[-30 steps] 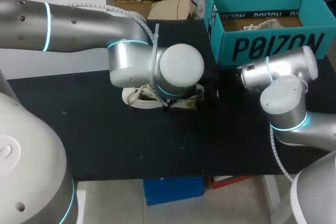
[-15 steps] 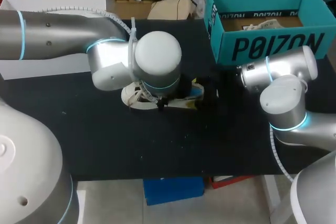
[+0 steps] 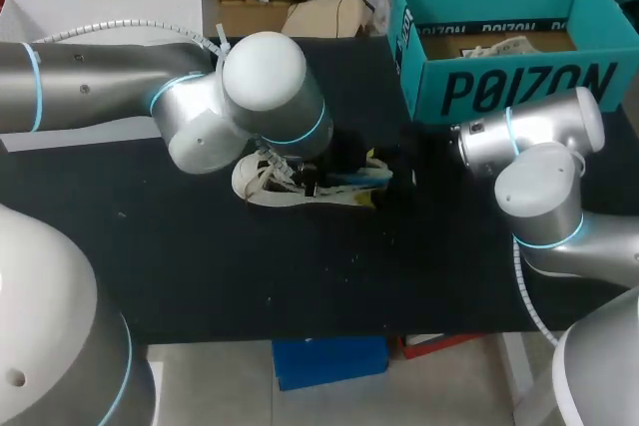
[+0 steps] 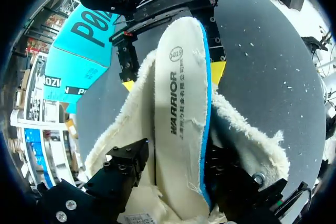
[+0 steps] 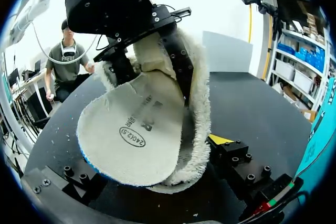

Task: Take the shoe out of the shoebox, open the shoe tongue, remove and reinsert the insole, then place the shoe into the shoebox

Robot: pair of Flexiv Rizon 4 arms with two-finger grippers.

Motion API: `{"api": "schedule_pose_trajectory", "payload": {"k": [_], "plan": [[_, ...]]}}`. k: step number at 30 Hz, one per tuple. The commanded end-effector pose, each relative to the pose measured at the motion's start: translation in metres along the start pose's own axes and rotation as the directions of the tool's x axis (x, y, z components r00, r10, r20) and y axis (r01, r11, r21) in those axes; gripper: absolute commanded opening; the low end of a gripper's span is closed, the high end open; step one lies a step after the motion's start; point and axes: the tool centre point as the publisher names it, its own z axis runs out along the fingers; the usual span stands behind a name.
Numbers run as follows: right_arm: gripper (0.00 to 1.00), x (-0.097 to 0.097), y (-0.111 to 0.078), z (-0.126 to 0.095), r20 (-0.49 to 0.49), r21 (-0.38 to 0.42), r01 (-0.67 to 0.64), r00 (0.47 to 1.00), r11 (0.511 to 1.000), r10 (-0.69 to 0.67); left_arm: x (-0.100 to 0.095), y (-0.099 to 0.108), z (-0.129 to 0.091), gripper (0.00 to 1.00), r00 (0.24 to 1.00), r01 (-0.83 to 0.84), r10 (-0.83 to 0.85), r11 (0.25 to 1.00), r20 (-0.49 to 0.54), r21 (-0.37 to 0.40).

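A white fleece-lined shoe (image 3: 262,187) lies on the black table (image 3: 200,276), toe toward my left arm. Its cream insole (image 4: 181,108) with a blue edge stands on edge out of the shoe's opening (image 5: 131,129). My left gripper (image 4: 176,163) hangs over the shoe's middle, its black fingers (image 4: 126,163) open on either side of the insole. My right gripper (image 4: 173,77) is at the heel end. Its yellow-tipped fingers (image 5: 220,140) press the fleece and the insole's edge from both sides. The teal shoebox (image 3: 499,87) stands at the back right.
The shoebox's inside holds some crumpled paper (image 3: 494,47). A flat white box (image 3: 100,7) lies at the back left by my left arm. Bare black table stretches in front of the shoe.
My left wrist has swung toward the left, uncovering the insole's blue edge in the head view. Its fingers have parted. The right arm has kept still.
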Motion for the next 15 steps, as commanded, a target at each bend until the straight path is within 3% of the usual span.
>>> {"api": "schedule_pose_trajectory", "payload": {"k": [1, 15], "plan": [[0.00, -0.003, -0.002, 0.000, -0.001, 0.002, -0.001, 1.000, 1.000, 0.001, -0.002, -0.008, 0.004, 0.47, 1.000, -0.012, 0.011, 0.995, 0.006, 0.101], [0.00, -0.003, -0.002, 0.000, -0.001, 0.002, -0.001, 1.000, 1.000, 0.001, -0.010, -0.034, 0.008, 0.42, 0.999, -0.035, 0.030, 0.987, 0.030, 0.160]]}}
